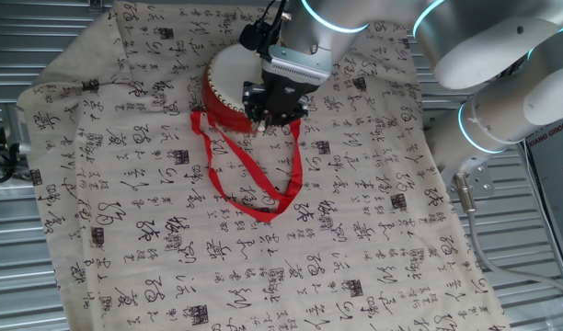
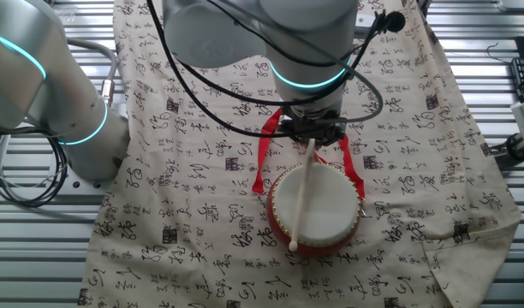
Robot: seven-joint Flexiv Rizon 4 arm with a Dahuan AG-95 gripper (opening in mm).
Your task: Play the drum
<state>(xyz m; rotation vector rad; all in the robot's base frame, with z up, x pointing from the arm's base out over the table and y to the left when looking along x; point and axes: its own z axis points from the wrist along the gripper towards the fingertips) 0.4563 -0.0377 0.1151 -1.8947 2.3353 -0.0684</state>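
The drum (image 2: 326, 201) stands on the cloth with its cream-white head up and red side wall (image 1: 217, 103) showing. Its red ribbon strap (image 1: 254, 188) loops away from it across the cloth. My gripper (image 2: 312, 139) hangs over the drum's far edge in the other fixed view, shut on a pale drumstick (image 2: 301, 201). The stick slants down across the head, and its round tip (image 2: 292, 247) lies near the drum's near rim. In one fixed view the gripper (image 1: 268, 112) covers the drum's right part and hides the stick.
A cream cloth printed with black calligraphy (image 1: 355, 239) covers the table. Ribbed metal (image 2: 39, 257) surrounds it. The arm's base (image 2: 82, 128) stands beside the cloth. Cables (image 1: 1, 156) lie at the left edge, and a keyboard (image 2: 523, 85) is at the right.
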